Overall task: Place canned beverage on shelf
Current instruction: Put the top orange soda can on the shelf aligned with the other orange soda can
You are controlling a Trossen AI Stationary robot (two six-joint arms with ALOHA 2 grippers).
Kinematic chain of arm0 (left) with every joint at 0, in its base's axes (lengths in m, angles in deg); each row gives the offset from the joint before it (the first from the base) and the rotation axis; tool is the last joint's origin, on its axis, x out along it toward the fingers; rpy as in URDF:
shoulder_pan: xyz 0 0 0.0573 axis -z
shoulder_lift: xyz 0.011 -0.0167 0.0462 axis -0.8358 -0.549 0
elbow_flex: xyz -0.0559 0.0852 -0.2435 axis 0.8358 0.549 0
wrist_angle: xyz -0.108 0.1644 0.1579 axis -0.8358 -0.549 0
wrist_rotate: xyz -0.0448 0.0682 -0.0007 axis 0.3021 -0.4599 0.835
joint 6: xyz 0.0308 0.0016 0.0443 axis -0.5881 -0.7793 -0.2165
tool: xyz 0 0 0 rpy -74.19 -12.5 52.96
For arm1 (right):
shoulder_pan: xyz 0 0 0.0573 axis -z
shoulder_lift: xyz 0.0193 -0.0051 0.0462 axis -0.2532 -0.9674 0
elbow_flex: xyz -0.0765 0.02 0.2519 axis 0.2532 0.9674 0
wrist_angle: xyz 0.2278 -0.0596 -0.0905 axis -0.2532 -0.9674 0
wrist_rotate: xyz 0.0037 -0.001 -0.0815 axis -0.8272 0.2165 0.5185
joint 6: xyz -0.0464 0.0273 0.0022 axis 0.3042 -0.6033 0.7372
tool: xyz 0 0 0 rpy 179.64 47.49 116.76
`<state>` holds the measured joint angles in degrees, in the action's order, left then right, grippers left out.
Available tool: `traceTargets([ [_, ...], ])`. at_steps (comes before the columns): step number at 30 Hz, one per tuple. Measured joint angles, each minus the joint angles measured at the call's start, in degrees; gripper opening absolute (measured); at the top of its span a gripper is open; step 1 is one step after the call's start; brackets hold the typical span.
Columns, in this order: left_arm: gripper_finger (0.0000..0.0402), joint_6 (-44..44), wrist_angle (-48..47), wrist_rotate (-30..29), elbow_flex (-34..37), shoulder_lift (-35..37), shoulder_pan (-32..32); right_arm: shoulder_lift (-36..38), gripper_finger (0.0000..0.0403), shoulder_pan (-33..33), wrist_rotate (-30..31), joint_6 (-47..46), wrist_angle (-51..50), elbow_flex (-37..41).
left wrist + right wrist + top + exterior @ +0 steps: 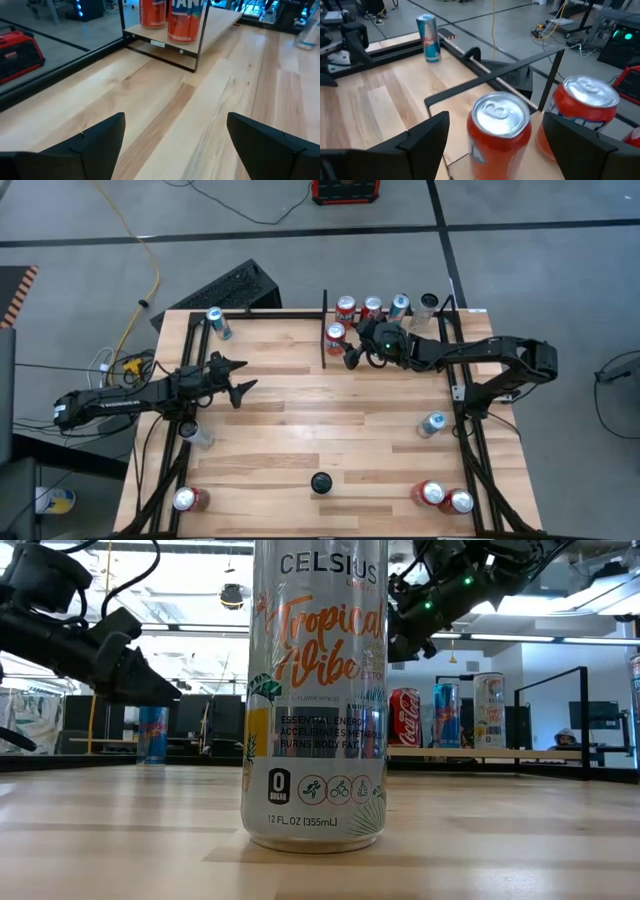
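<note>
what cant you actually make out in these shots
- Low view: the Celsius can stands right at the camera; its top is cut off by the edge and it blocks the table middle behind.
- High view: labels of the shelf cans are too small to read.
- Left wrist view: two orange cans are cut off at the edge, brand incomplete.
- Right wrist view: between the right gripper fingers, the near red can's label is cut off.

Bright even overhead lighting; soft shadows on table [300, 410]; low view backlit (ceiling glare).
</note>
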<state>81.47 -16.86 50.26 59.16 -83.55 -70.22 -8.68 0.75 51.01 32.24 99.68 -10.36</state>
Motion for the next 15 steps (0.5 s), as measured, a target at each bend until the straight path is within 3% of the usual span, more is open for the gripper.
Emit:
traceTargets([
  [6,0.0334,-0.2,-0.1,0.0,0.0,0.0,0.0,0.7,0.0345,-0.3,-4.1,2.6,-0.8,0.0],
  [11,0.0334,-0.2,-0.3,-0.1,-0.1,0.0,0.0,0.7,0.0345,3.0,-12.7,6.1,3.0,0.0],
  [15,0.0334,-0.2,-0.3,-0.1,-0.1,0.0,0.0,0.7,0.0345,5.6,-14.6,7.7,1.7,0.0],
])
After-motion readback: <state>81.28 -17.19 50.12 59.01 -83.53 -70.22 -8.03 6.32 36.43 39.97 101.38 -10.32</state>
